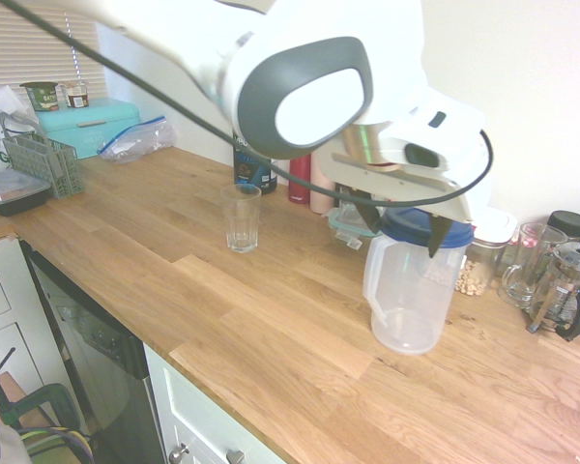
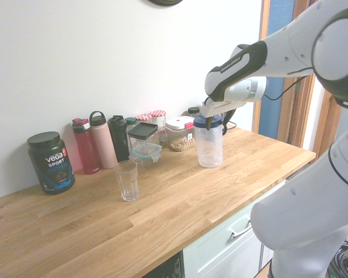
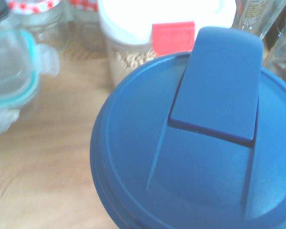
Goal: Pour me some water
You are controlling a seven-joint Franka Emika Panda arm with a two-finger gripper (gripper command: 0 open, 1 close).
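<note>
Blue lid tops the pitcher, upright on the counter. At the pitcher's top, the gripper is wide open, gripping nothing. Glass, well apart from the pitcher, seems empty; grasping, lifting, pouring remain.

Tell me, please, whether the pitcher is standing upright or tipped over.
Upright: the pitcher has its base flat on the counter and its blue lid on top.

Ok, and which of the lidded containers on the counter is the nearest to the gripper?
The tall pitcher with the blue lid; the jaws stand right at its lid, unlike the others.
</note>
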